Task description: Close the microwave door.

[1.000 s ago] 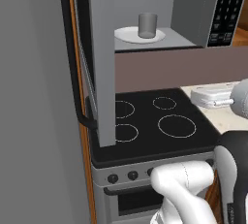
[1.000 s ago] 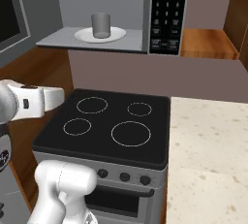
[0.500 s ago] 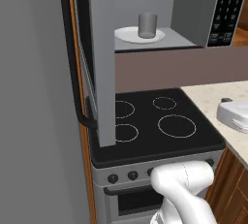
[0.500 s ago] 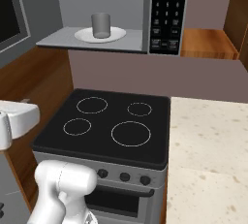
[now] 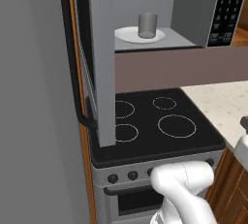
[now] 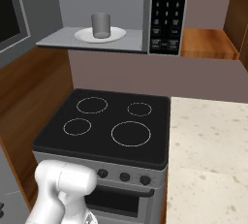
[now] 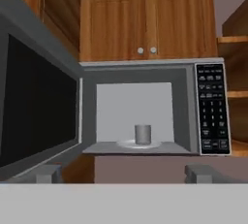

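Observation:
The microwave hangs over the stove with its light grey inside exposed and a black keypad on its right. Its door stands swung out to the left, dark glass facing me. In the left base view the door shows edge-on with its black bar handle; it also sits at the left edge of the right base view. A grey cup stands on the white turntable plate. My gripper is open, well back from the microwave, facing its opening, holding nothing.
A black-topped stove with ring burners and front knobs lies below the microwave. A speckled beige counter runs to its right. Wooden cabinets hang above and open shelves stand right of the microwave. A tall grey panel stands at the left.
My hand has drawn back and down, still just showing at the right edge of the left base view and leaving the left edge of the right base view. Door and cup have not moved.

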Controlling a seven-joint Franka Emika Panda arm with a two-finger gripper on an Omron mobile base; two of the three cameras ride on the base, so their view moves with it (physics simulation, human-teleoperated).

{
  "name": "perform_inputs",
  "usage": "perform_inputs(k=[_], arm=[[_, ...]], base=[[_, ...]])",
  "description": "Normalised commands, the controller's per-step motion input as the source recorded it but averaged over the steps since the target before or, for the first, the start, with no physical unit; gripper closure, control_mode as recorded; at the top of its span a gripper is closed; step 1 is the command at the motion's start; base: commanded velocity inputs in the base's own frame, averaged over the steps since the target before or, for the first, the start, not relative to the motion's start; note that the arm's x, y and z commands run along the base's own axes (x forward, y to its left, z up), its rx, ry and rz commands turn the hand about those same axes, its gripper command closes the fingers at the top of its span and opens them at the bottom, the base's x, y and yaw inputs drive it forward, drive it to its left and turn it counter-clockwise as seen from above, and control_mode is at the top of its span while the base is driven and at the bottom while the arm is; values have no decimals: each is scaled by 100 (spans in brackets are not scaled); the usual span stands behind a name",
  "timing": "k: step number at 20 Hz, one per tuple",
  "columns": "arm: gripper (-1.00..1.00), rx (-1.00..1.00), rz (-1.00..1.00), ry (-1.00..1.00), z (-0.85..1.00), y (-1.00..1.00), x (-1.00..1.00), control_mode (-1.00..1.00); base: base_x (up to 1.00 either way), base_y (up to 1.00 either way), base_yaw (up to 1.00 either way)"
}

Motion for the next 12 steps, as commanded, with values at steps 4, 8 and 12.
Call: perform_inputs(k=[4,8,12], arm=[[-100,-26,-1,-38,65,100,-35,-100],[-100,-25,-11,-25,29,94,-24,-100],[-100,-18,-32,0,-61,46,84,-100]], base=[[0,0,0],[0,0,0],[0,0,0]])
